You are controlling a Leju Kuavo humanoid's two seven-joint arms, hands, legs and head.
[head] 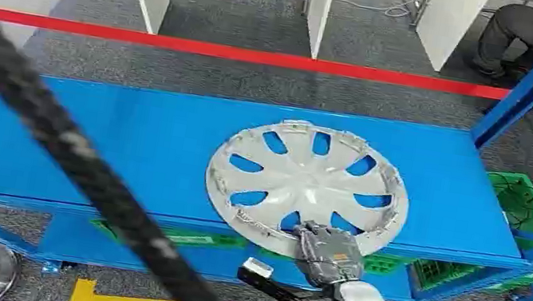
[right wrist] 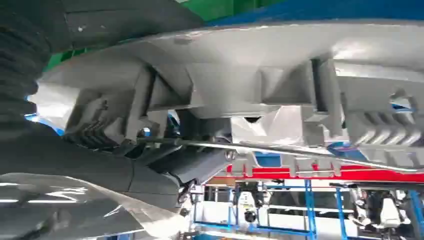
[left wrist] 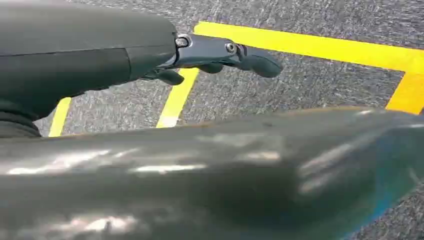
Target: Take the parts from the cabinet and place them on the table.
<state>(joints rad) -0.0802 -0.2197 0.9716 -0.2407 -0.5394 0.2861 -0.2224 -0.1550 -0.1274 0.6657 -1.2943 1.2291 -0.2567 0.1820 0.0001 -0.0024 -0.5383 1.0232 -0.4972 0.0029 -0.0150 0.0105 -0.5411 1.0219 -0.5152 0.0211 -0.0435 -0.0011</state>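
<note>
The robot's right hand grips the near rim of a silver hubcap lying on the blue counter; overhanging the edge, it would still stay on once released. The left hand hangs empty, fingers loosely curled.

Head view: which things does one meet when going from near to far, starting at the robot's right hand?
Right hand gripping the near rim → silver wheel cover → bare blue table top behind it → red tape line → white furniture legs.
</note>
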